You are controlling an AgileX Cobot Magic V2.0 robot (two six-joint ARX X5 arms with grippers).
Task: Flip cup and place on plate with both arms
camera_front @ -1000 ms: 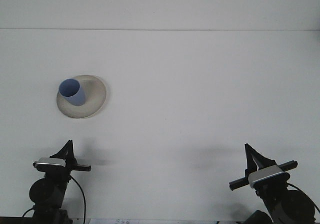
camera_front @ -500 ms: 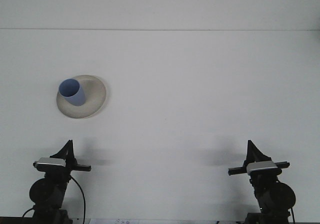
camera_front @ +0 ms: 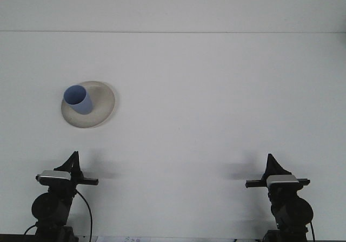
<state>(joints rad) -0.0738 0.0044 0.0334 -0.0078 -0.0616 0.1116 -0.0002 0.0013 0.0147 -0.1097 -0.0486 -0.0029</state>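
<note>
1. Since the cup stands mouth-up on the plate, the task looks done; what remains, if anything, is parking both arms.
2. Well short of the plate, near the table edge, sits the left tool; the right tool is far to the plate's right.
3. Neither tool holds anything; their fingers are nearly closed.

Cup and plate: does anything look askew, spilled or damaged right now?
Nothing stands out. The blue cup stands mouth up on the plate, set toward its left side rather than centred. No spill or damage shows. Both grippers, left and right, sit at the near edge, apart from the plate.
</note>
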